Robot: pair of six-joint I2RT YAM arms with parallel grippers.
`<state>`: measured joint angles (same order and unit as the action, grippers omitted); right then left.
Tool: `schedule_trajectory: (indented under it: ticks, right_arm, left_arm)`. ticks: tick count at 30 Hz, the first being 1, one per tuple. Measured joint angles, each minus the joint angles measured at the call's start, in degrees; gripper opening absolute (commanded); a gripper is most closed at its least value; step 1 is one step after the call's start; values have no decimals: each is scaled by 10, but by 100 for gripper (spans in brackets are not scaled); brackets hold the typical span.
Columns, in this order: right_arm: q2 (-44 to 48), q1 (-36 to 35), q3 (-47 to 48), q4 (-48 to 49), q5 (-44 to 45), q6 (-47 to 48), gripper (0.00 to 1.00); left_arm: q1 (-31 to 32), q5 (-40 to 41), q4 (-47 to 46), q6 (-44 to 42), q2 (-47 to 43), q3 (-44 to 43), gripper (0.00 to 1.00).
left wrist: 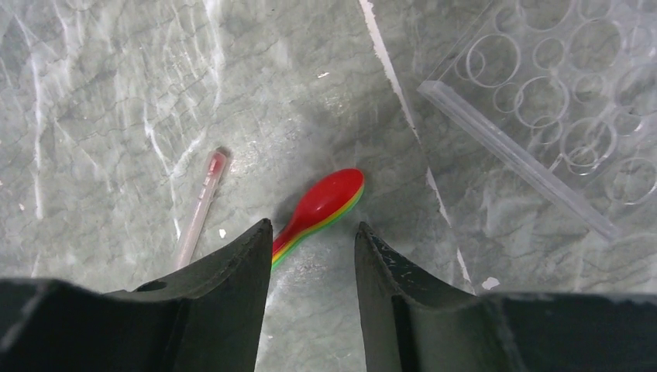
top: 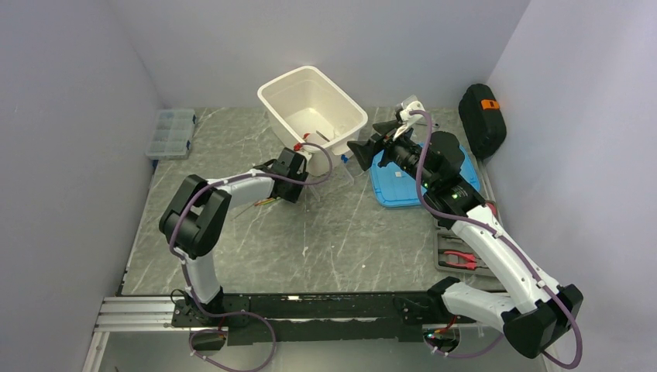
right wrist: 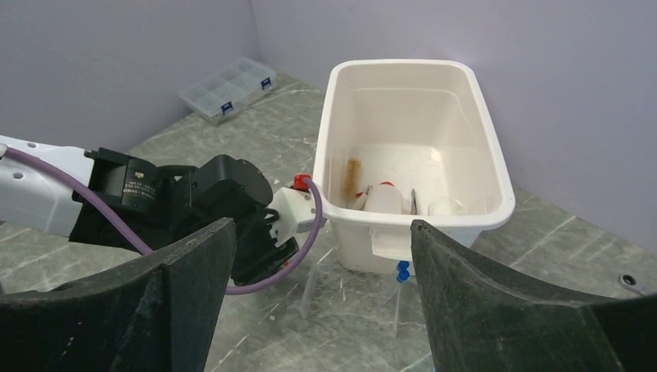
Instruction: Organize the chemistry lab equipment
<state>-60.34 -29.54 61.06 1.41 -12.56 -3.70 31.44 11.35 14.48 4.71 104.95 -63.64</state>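
My left gripper is open and empty, low over the table, with a red rainbow-edged spoon just ahead of its left finger. A thin clear tube with a pink tip lies to the left. The clear plastic tube rack lies at upper right. My right gripper is open and empty, raised, facing the white bin. The bin holds the squeeze bottle with red nozzle. The rack and blue-capped vials lie in front of the bin. In the top view the left gripper is by the bin's near corner.
A blue tray lies under the right arm. A clear organizer box stands at the far left, a black case at the far right. Red-handled pliers lie in a tool tray at the right edge.
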Motion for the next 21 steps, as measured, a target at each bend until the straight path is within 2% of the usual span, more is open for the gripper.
schedule_trajectory:
  ticks: [4, 13, 18, 21]
  right_arm:
    - [-1, 0, 0, 0, 0, 0, 85]
    - [-1, 0, -1, 0, 0, 0, 85]
    - [-1, 0, -1, 0, 0, 0, 85]
    - [-1, 0, -1, 0, 0, -3, 85]
  left_arm:
    - [0, -16, 1, -2, 7, -7, 31]
    - [0, -25, -10, 4, 7, -2, 16]
    - [3, -20, -19, 35, -14, 26, 3]
    - [4, -16, -15, 59, -40, 54, 0]
